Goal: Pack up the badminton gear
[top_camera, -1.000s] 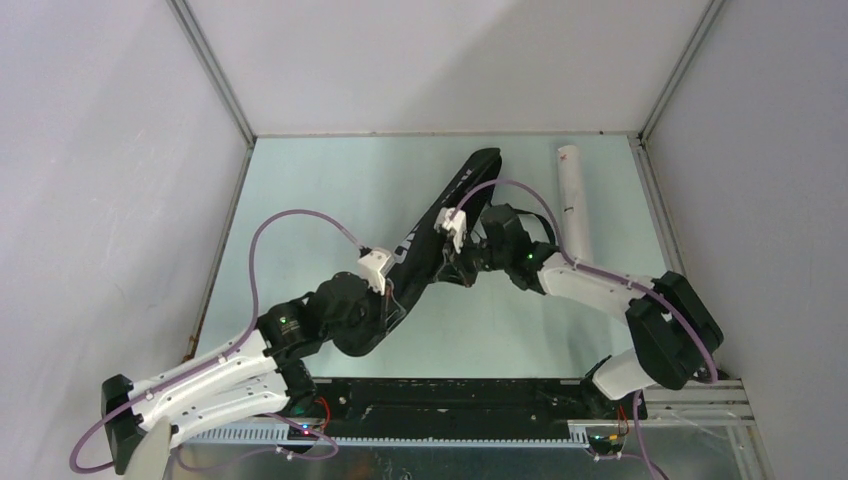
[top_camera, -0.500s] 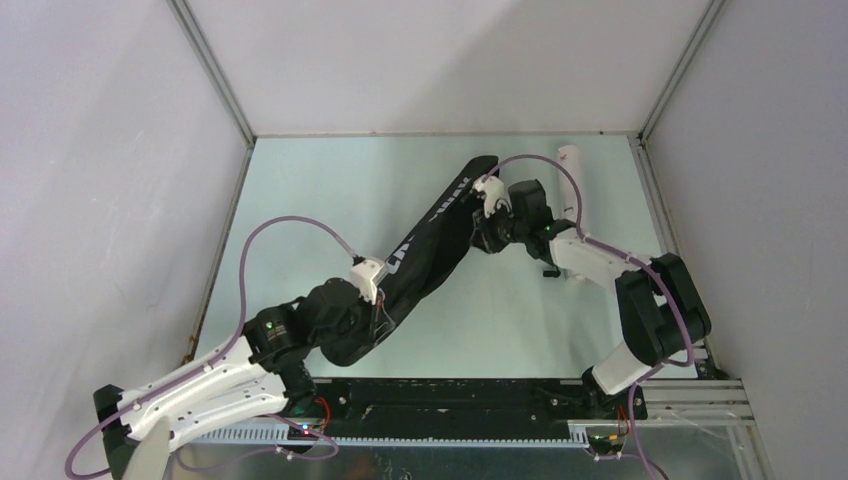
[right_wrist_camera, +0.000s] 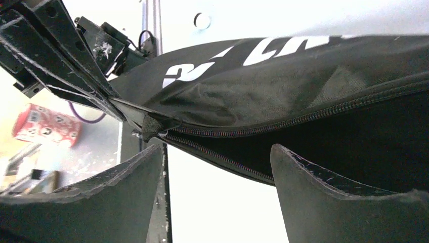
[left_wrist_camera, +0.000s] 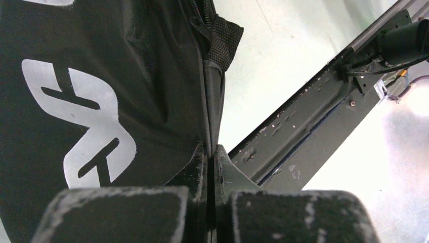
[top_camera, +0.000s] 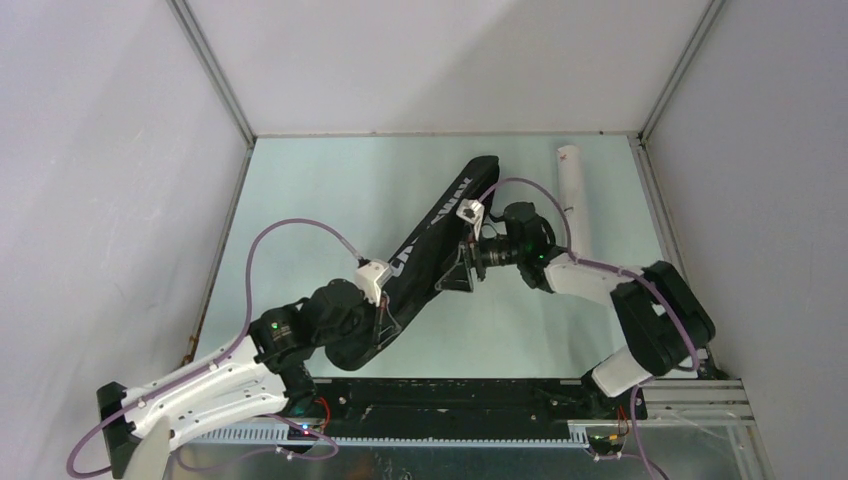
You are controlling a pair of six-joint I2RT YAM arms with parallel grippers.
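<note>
Packing looks unfinished: the tube [top_camera: 575,200] lies at the table's [top_camera: 320,200] far right, outside the bag [top_camera: 440,225], whose zip [right_wrist_camera: 303,119] gapes along its right edge. No rackets or shuttlecocks show. The bag, black, limp and white-lettered, lies diagonally mid-table. The left gripper [left_wrist_camera: 210,157] is clamped on its near seam; the right gripper [right_wrist_camera: 217,167] is released, jaws wide beside the zip.

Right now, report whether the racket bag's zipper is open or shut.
Open along the visible stretch: in the right wrist view the racket bag's two zipper tracks run apart.
</note>
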